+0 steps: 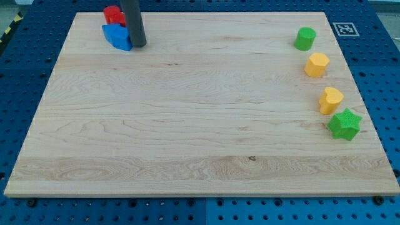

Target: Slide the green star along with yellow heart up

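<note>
My tip [139, 45], a bare rod holding nothing, touches the blue block [117, 35]; an off-centre push from 5 o'clock risks separating green star [345, 124] from yellow heart [330, 100].

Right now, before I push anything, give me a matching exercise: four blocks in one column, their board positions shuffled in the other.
1. green star
2. yellow heart
3. blue block
4. green cylinder

A. view's top right
B. top left, touching my tip
C. lowest on the right edge
D. just above the star

Pairs: 1-C, 2-D, 3-B, 4-A
</note>
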Robot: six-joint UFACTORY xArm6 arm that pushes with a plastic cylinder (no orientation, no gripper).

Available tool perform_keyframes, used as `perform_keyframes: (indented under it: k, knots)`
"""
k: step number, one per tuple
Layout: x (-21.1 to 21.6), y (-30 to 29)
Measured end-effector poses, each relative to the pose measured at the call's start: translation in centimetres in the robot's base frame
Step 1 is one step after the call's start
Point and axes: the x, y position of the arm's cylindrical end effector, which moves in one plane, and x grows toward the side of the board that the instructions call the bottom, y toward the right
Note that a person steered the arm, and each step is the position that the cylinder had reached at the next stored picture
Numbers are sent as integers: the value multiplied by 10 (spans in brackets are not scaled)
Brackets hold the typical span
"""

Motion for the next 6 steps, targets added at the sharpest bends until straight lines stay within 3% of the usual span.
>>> perform_keyframes:
  k: [4, 6]
  knots:
    - [1, -3]
    - [31, 67]
